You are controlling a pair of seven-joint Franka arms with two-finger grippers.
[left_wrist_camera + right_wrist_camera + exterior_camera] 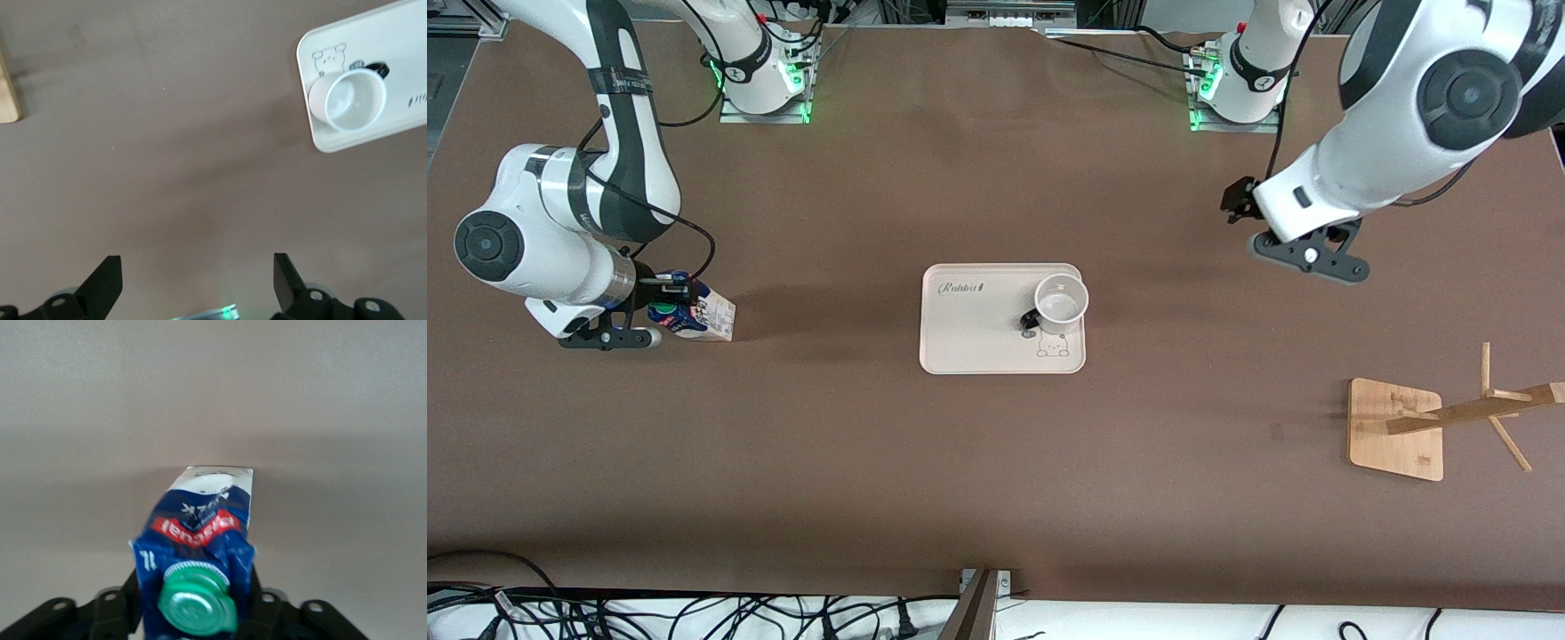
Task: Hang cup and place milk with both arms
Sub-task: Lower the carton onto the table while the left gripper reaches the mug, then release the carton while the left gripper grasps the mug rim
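The milk (701,318), a blue and white carton with a green cap, stands upright at the right arm's end of the table. My right gripper (660,311) is opening around the milk, its fingers beside the dented sides by the cap (197,607). In the right wrist view the milk (203,520) fills the space between the jaws of the right gripper (195,590). The cup (1061,302), a white mug with a black handle, stands upright on the tray (969,347). My left gripper (1307,253) hangs open over bare table, away from the tray. In the left wrist view the left gripper (197,280) holds nothing, with the cup (348,100) farther off.
A wooden mug rack (1396,436) with slanted pegs stands at the left arm's end of the table, nearer to the front camera than the left gripper. The pale tray (373,33) has a bear drawing. Brown tabletop stretches between tray and rack.
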